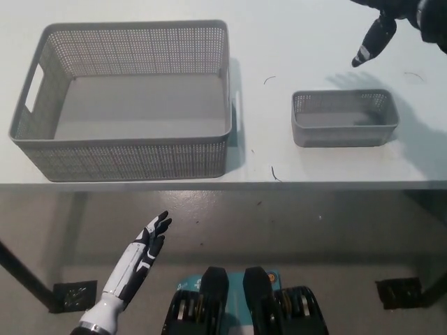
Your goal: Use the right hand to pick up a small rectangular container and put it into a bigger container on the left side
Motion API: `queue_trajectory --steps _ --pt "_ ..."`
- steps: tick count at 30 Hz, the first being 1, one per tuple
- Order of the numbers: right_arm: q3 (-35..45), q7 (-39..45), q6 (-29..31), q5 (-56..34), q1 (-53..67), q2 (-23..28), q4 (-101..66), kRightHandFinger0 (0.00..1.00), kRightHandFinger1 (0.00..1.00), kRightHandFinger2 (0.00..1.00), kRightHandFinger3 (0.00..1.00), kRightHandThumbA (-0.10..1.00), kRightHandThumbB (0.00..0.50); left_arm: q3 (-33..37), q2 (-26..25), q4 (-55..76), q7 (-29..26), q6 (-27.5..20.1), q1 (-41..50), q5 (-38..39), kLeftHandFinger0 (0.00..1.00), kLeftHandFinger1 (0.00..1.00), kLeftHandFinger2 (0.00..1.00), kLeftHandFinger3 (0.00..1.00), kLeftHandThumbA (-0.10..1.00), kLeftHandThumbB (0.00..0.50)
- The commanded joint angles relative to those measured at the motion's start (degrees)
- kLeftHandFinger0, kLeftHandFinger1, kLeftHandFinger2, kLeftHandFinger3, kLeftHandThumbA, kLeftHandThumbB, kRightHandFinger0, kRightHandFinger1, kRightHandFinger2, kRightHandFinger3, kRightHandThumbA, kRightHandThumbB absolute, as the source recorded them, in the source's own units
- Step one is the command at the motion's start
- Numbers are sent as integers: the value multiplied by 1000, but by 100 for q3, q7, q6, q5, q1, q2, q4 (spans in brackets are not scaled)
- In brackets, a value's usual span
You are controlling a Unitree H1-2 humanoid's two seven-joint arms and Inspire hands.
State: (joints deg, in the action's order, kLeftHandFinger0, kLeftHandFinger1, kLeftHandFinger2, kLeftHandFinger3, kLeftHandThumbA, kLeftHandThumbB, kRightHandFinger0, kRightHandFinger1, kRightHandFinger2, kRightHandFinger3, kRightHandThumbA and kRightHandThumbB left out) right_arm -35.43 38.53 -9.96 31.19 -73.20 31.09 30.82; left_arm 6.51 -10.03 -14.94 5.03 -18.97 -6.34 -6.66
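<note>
The small basket [344, 128] sits on the white worktop [307, 49] near its front edge, its long side running left to right along that edge, open top facing up. Nothing lies inside it. Well apart to its left stands the big basket [126, 98], also lengthwise along the worktop edge, with a handle slot in its left end wall; it too is bare inside. The black right hand [391, 21] hangs above the worktop behind the small basket, at the top right corner, touching nothing, fingers apart with one stretched down toward the basket. The white left hand [147, 244] rests low below the worktop edge, fingers spread and holding nothing.
</note>
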Motion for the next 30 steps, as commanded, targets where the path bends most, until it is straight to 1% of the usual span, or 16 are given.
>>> queue_trajectory --steps 1,3,5,11,13,14,19,21,22,26,30 --pt "-249 336 166 482 -567 -108 429 1000 1000 1000 1000 1000 411 8 -131 104 100 -276 -114 -35 1000 1000 1000 1000 1000 279" --pt "-368 342 165 610 -631 -170 548 1000 1000 1000 1000 1000 436 8 -129 120 112 -256 -107 -14 1000 1000 1000 1000 1000 278" --pt "-597 276 254 836 -776 -337 926 1000 1000 1000 1000 1000 460 3 -121 153 112 -223 -85 -12 1000 1000 1000 1000 1000 276" --pt "-676 69 312 875 -940 -690 1762 1000 1000 1000 1000 1000 475 4 -125 89 117 -282 -108 -37 1000 1000 1000 1000 1000 279" --pt "-673 2 331 894 -1000 -829 2062 1000 1000 1000 1000 1000 493 3 -118 89 104 -286 -98 -49 1000 1000 1000 1000 1000 281" --pt "-636 37 252 851 -1047 -929 2264 1000 1000 1000 1000 1000 495 2 -110 92 110 -299 -97 -28 1000 1000 1000 1000 1000 275" --pt "-622 -64 110 908 -1139 -1248 2890 1000 1000 1000 1000 1000 462 12 -78 64 104 -307 -44 -24 1000 1000 1000 1000 1000 276" --pt "-565 -197 83 861 -1184 -1416 3263 1000 1000 1000 1000 1000 469 14 -71 88 98 -289 -24 -32 1000 1000 1000 1000 1000 272" --pt "-569 -343 92 882 -1196 -1483 3434 1000 1000 1000 1000 1000 484 12 -70 88 101 -282 -20 -26 1000 1000 1000 1000 1000 271" --pt "-587 -625 190 904 -1241 -1658 3946 1000 1000 1000 1000 1000 479 8 -68 43 111 -298 -20 3 1000 1000 1000 1000 1000 272" --pt "-648 -820 194 962 -1265 -1767 4307 1000 1000 1000 1000 1000 491 23 -78 71 102 -296 -15 -52 1000 1000 1000 1000 1000 262"
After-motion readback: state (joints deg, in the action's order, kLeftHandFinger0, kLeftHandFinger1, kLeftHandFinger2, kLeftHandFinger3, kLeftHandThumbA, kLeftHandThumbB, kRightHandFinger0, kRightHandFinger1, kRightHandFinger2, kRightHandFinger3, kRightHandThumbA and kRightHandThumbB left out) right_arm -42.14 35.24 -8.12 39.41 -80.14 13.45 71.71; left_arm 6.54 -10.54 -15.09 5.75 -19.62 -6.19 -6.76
